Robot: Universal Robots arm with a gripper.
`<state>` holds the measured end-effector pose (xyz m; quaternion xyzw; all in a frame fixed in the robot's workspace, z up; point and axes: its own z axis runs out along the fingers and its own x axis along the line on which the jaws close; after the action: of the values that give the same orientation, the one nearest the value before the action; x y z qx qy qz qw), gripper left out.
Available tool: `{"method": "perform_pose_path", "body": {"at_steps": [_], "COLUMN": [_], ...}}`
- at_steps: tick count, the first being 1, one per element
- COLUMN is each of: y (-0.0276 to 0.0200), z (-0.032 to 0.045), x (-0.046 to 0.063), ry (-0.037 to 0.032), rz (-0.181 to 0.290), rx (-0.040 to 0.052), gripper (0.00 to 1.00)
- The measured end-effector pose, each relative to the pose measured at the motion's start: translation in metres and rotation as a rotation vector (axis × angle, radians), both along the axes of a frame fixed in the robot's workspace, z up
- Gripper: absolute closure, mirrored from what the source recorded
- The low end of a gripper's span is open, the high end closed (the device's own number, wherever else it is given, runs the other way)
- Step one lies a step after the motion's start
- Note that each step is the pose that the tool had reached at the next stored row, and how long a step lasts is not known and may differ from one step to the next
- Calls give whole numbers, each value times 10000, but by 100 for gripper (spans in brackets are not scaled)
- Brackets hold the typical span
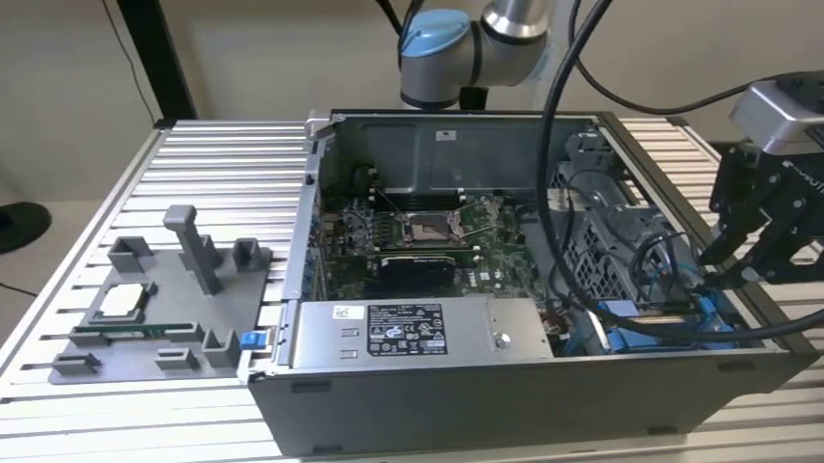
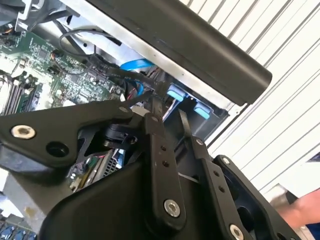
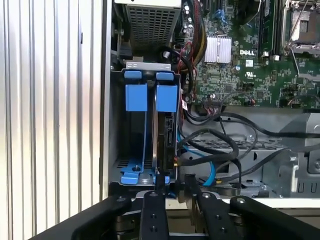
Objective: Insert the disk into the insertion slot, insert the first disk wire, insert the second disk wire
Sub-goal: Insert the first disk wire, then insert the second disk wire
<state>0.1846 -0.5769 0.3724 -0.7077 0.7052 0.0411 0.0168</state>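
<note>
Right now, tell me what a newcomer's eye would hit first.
The open case in the middle of the slatted table, its green board bared. Then the bright blue clips on the slot at the case's edge on the exterior view's right, with the black gripper close by.

light: bright, even | shadows: soft inside computer case (image 1: 425, 154) | glare: mild on ribbed table (image 1: 219, 164)

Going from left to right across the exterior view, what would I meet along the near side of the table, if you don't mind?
In order: grey parts fixture → silver power-supply box → gripper.
</note>
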Motion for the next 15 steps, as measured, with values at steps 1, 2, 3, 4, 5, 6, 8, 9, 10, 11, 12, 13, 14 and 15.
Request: {"method": "perform_pose_path", "body": {"at_steps": [1, 2, 3, 4, 5, 6, 8, 9, 10, 11, 12, 13, 14, 15], "y": [0, 1, 2, 2, 2, 3, 5, 8, 12, 17, 24, 32, 39, 46], "z": [-1, -1, -3, -7, -12, -18, -33, -41, -49, -59, -72, -87, -103, -113], "x": [32, 71, 108, 145, 177, 203, 240, 249, 253, 255, 255, 255, 256, 256], "ry": [62, 124, 188, 263, 339, 401, 520, 578, 621, 644, 656, 663, 667, 669], "rz": [0, -1, -1, 0, -1, -1, 0, 0, 0, -1, -2, -1, -1, 0], "rx": [0, 0, 0, 0, 0, 0, 2, 2, 1, -2, -2, 0, 1, 0], "gripper": [0, 0, 0, 0, 0, 0, 0, 0, 0, 0, 0, 0, 0, 0]}}
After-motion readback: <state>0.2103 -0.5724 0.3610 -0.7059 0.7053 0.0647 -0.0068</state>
